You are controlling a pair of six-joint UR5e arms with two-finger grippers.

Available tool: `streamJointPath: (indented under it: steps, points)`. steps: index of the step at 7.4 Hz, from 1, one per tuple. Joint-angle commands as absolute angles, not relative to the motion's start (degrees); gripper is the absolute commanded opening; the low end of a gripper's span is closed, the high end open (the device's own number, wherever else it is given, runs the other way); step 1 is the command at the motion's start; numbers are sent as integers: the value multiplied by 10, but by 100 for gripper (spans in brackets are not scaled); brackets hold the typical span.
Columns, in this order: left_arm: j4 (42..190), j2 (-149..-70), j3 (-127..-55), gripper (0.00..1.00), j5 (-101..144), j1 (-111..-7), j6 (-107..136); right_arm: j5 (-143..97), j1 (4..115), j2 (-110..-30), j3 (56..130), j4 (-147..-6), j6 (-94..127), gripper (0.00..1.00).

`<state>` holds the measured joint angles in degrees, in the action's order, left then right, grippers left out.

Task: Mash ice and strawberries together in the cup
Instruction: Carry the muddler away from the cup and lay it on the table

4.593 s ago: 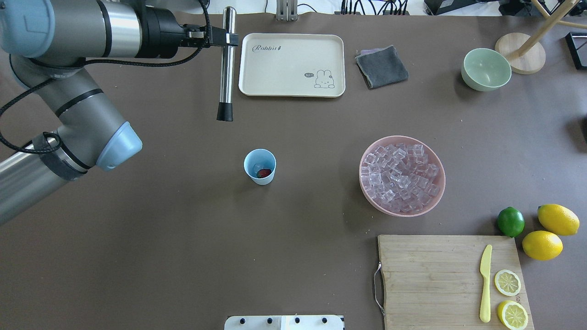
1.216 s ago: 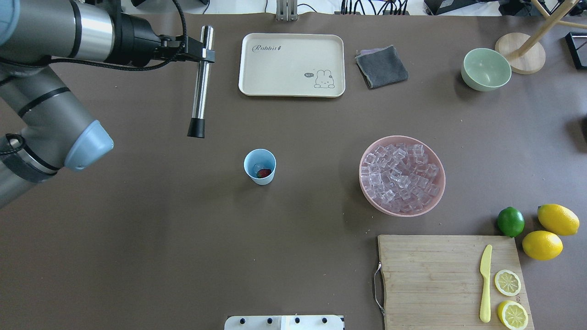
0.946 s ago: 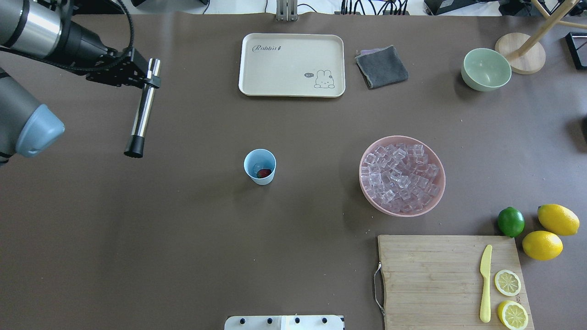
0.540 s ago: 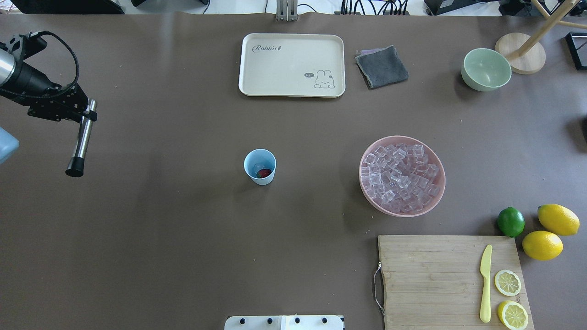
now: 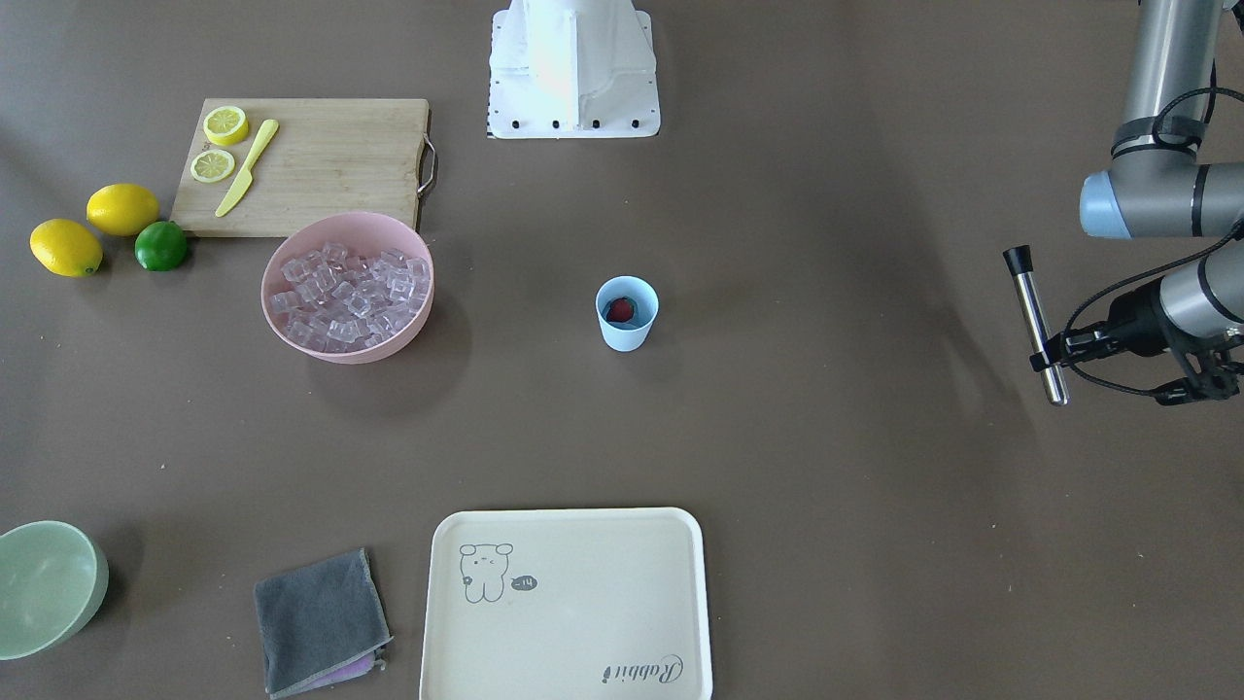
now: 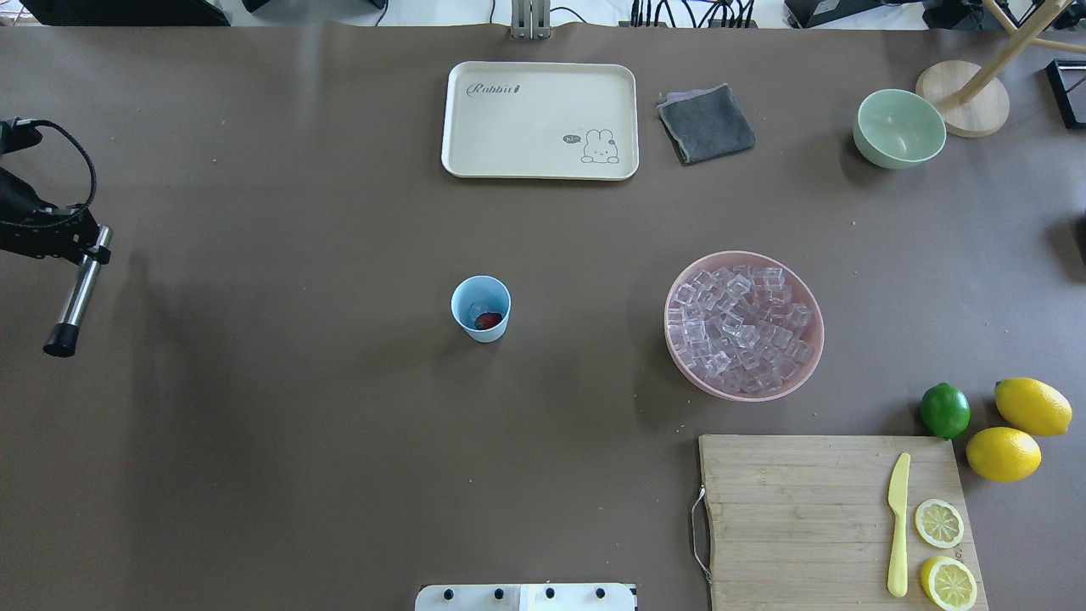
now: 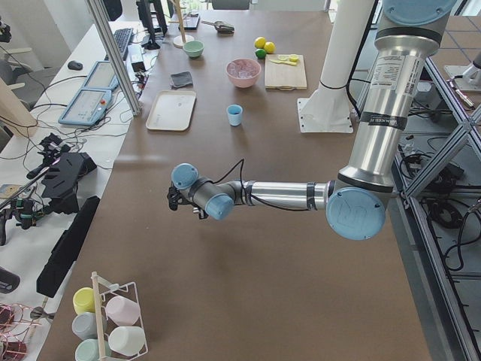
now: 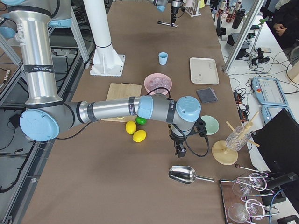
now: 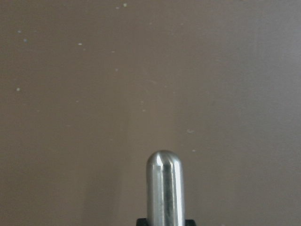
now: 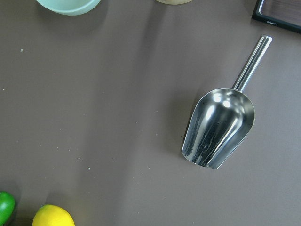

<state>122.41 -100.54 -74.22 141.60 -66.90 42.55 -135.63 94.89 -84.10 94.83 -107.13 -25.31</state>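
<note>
The pale blue cup (image 6: 481, 308) stands upright mid-table, also in the front view (image 5: 627, 312). One dark red strawberry (image 6: 488, 320) lies in it, with a pale ice cube (image 6: 477, 306) beside it. More ice (image 6: 738, 329) fills the pink bowl (image 6: 810, 361). My left gripper (image 6: 92, 253) is over the table's left part, far from the cup, shut on a steel muddler (image 6: 75, 297) with a black tip; the front view shows the left gripper (image 5: 1050, 362) too. My right gripper (image 8: 180, 150) shows only in the exterior right view; I cannot tell its state.
A cream tray (image 6: 540, 120), a grey cloth (image 6: 706, 124) and a green bowl (image 6: 899, 129) lie along the far side. A cutting board (image 6: 797, 509) with knife and lemon slices, a lime (image 6: 944, 410) and lemons sit at right. A steel scoop (image 10: 218, 132) lies under the right wrist.
My left gripper has carried the muddler from beside the tray leftward and back toward the robot, to the table's left part. Cup, strawberry and bowl have not moved.
</note>
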Motion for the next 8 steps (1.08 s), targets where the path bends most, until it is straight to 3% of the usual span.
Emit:
streamJointPath:
  steps: [1,6,8]
  points:
    - [1223,-997,-707,0,1399,-711,325,-1354,945,-838,945,-1071,-253,100]
    - [1228,-950,-759,4,1333,-672,349,-1353,945,-841,944,-1070,-254,100]
    - [1229,-954,-770,98,1338,-654,346,-1359,945,-844,941,-1070,-253,100]
